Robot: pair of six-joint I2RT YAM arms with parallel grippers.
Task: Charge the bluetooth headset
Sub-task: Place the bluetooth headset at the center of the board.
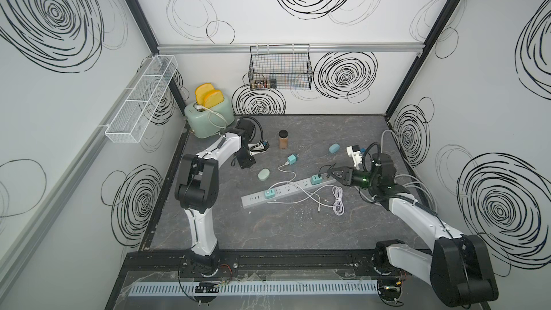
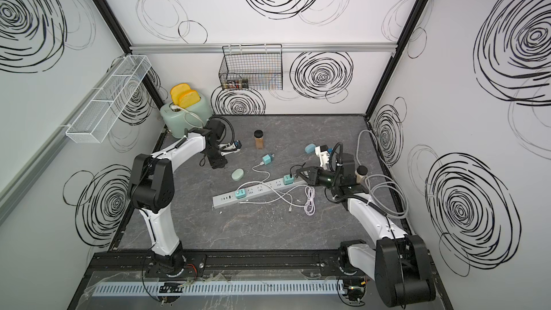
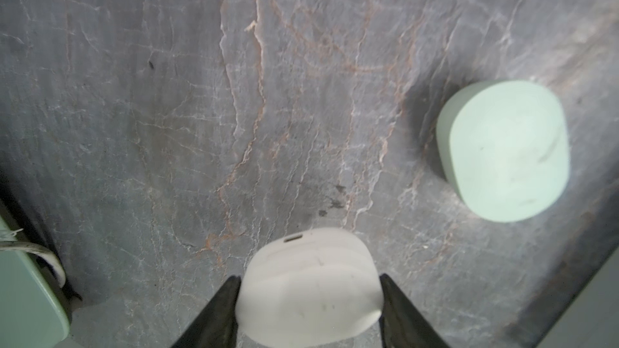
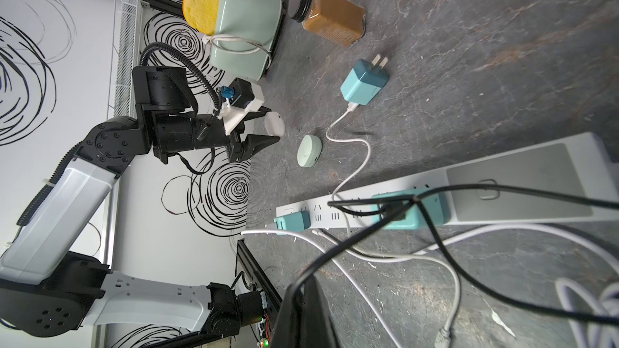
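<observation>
R gripper (image 1: 331,172) nips black cable (image 4: 355,241); L gripper (image 3: 310,279) clamps white headset case (image 3: 311,302).
Mid-table, power strip (image 1: 286,189) lies diag. At its 2 o'clock end, R fingers are pressed together on the cable, which runs to the teal charger (image 4: 422,215) plugged in there. Farther back, approx. 10 o'clock of table, L fingers pinch the case's sides, port end outward. Mint case (image 1: 264,174) sits at its 4 o'clock.

No legible text, brand, number or sign appears in any view. Labels on the jars (image 1: 263,84) in the black wire basket (image 1: 299,55) and any marking on the power strip (image 4: 522,175) are too small to read.
</observation>
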